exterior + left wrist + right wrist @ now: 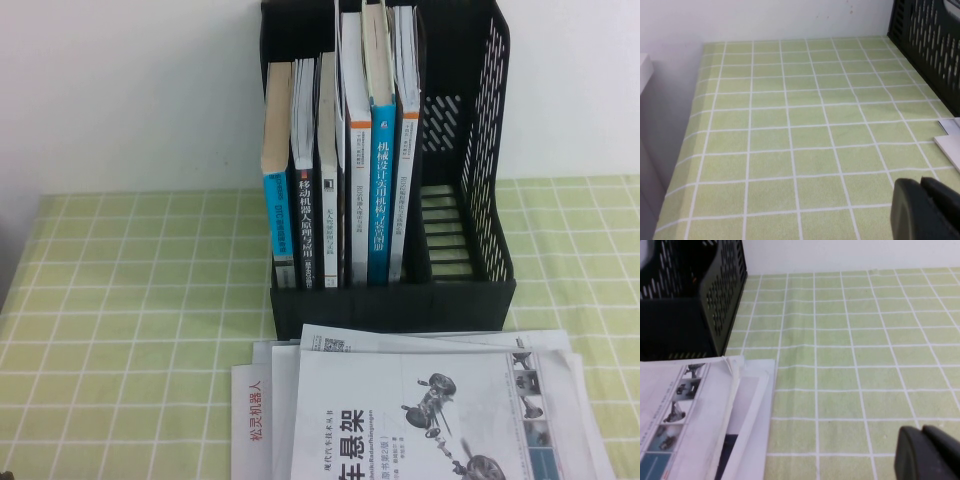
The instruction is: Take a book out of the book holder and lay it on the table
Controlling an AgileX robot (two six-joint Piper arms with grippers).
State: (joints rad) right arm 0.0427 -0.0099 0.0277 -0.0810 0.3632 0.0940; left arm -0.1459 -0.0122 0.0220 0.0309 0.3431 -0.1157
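Note:
The book (420, 415), white front with black characters and a grey suspension drawing, lies flat on top of a pile of papers on the table (130, 300), in front of the black book holder (470, 200). It also shows in the right wrist view (680, 405). Neither gripper shows in the high view. My left gripper (920, 184) is shut and empty above the green cloth, left of the holder (930, 45). My right gripper (921, 431) is shut and empty above the cloth, right of the pile and the holder (690, 315).
Several books stand upright in the holder's left slots, among them a bright-blue-spined one (381, 190); its right slot (445, 210) holds nothing. Other white sheets (260, 420) lie under the book. A white wall (120, 90) runs behind the table.

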